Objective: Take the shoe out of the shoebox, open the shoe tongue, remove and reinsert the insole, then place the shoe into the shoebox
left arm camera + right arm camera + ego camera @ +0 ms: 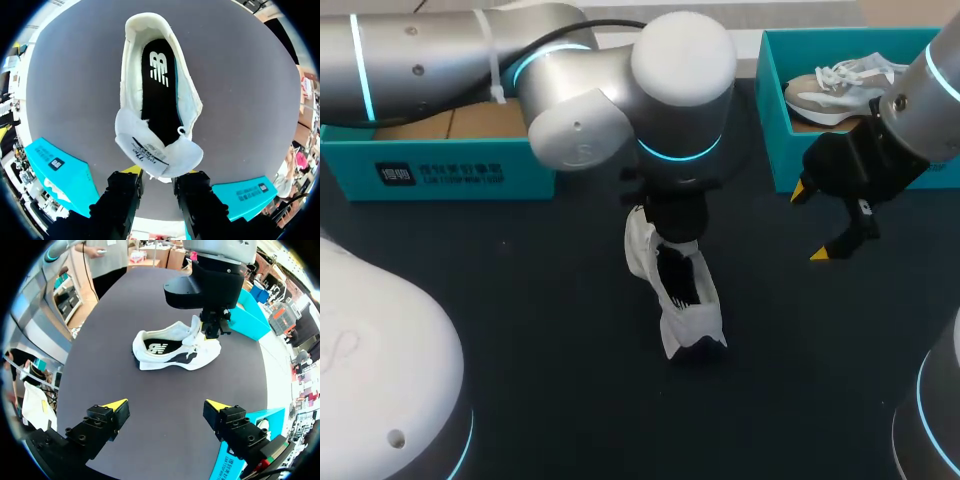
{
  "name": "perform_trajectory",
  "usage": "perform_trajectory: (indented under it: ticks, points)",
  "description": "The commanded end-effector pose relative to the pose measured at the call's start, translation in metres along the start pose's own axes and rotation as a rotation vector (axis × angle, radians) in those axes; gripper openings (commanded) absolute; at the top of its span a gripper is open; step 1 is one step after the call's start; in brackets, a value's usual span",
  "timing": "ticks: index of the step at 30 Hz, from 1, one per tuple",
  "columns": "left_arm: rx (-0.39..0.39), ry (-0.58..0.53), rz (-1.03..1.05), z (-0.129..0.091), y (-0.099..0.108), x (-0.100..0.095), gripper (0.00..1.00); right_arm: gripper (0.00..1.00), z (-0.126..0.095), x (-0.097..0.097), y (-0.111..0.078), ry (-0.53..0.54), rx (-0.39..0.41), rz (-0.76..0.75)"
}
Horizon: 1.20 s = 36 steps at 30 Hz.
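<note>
A white shoe point(680, 290) lies on the dark table point(520, 300), its black insole point(157, 95) showing inside. My left gripper point(670, 235) comes down onto the shoe's front end, and its fingers pinch the white tongue point(155, 150) from both sides. In the right wrist view the tongue point(196, 327) stands pulled upright under the left gripper point(212, 327), above the shoe point(170, 350). My right gripper point(810, 222) hangs open to the shoe's right, in front of the teal shoebox point(775, 110), with nothing between its fingers point(115, 405).
A second beige shoe point(845, 85) lies in the teal shoebox at the back right. Another teal box point(440, 170) stands at the back left. A white robot base point(380, 380) fills the near left corner.
</note>
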<state>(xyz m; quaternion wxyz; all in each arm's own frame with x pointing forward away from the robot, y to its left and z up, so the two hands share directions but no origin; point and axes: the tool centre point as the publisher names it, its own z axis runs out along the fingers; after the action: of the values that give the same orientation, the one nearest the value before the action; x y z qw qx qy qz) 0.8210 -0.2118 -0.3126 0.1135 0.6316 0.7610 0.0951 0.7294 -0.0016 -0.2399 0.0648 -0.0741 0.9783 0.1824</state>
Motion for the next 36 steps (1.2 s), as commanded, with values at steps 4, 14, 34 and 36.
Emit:
perform_trajectory:
  ticks: [4,14,34,36]
  points:
    - [0.015,-0.013,0.007,0.009,-0.019,0.008,0.33,1.00,0.001,0.000,0.000,-0.001,0.004,0.001]
    - [0.048,-0.044,0.010,0.010,-0.038,0.006,0.27,1.00,0.001,0.000,0.000,-0.001,0.004,0.001]
    - [0.067,-0.071,0.009,0.003,-0.071,0.005,0.18,1.00,0.001,0.000,0.000,-0.001,0.004,0.001]
    - [0.070,-0.069,0.000,0.003,-0.075,0.006,0.18,1.00,0.001,0.000,0.000,-0.001,0.004,0.001]
